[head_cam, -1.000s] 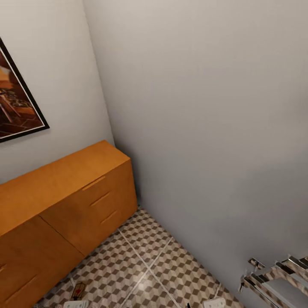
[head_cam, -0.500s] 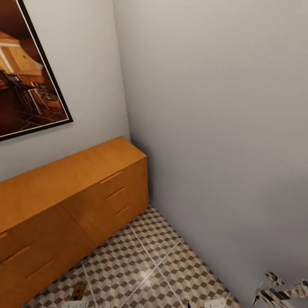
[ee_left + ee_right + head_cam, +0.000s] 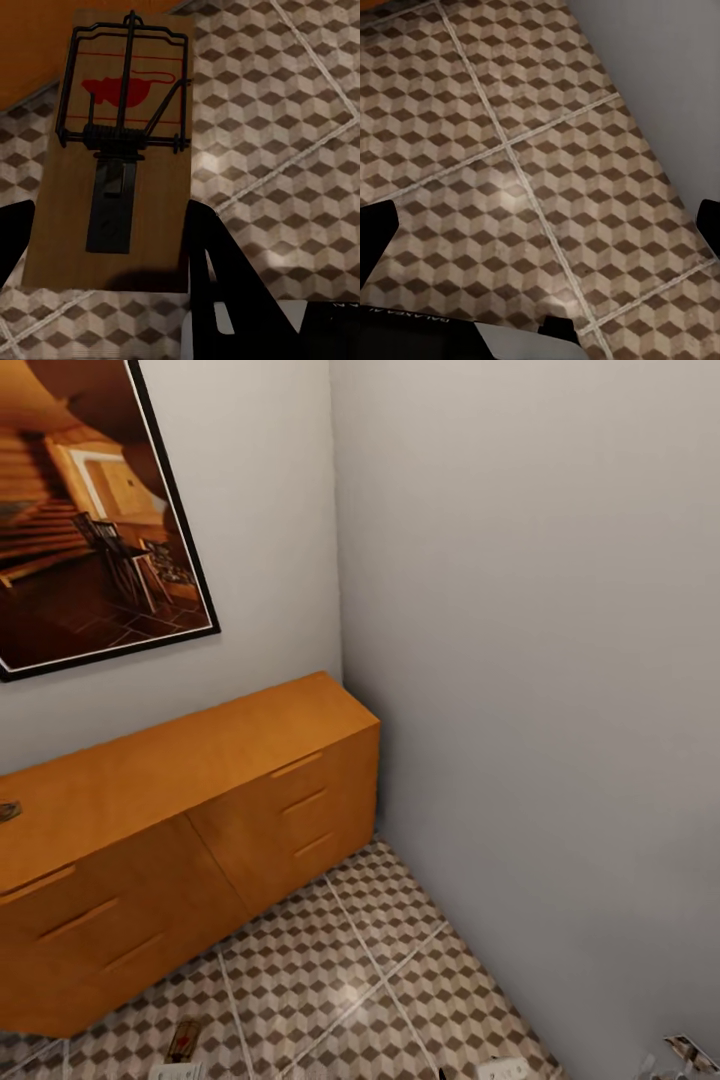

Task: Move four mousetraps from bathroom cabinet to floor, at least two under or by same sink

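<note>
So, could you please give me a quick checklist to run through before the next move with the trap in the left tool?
1. Left tool shut on the mousetrap: ok, a finger at each long edge.
2. Trap level and face up: ok, red mouse mark and wire bar visible.
3. Right tool free: ok, open with patterned floor between its fingers.
4. Cabinet drawers closed: ok, fronts sit flush.
5. Sink in sight for placing: not ok.
6. Other traps' whereabouts: one partly in view on the cabinet top.
</note>
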Robot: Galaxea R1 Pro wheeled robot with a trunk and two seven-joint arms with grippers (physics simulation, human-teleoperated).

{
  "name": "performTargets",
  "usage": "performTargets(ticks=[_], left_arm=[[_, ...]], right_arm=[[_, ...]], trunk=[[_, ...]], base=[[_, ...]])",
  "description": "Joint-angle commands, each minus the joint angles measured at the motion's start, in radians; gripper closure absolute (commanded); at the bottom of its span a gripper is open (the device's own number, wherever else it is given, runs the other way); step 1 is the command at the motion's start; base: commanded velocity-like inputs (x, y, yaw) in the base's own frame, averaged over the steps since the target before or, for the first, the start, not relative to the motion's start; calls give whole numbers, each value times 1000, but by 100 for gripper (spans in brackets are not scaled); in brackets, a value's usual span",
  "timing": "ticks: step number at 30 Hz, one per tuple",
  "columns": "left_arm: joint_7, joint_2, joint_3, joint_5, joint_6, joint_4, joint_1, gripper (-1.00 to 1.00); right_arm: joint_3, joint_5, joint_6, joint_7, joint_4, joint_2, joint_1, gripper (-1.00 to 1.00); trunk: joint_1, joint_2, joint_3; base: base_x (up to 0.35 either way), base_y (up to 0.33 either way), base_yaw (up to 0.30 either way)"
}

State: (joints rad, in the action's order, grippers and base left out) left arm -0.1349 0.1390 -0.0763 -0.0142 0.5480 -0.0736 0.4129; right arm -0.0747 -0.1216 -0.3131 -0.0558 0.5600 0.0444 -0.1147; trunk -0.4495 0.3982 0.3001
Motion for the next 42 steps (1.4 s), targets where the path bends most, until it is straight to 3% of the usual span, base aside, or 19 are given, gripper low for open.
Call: performTargets(ticks=[1, 42], left_arm=[[-3, 1, -8, 2, 6, -5, 2, 100], [-3, 1, -8, 2, 6, -5, 2, 100]], right_arm=[[0, -10, -1, -6, 0, 0, 0, -100], [0, -12, -1, -7, 0, 0, 0, -100]], trunk=[[0, 2, 3], [0, 2, 30]], base=[[0, 0, 242], [0, 0, 257]])
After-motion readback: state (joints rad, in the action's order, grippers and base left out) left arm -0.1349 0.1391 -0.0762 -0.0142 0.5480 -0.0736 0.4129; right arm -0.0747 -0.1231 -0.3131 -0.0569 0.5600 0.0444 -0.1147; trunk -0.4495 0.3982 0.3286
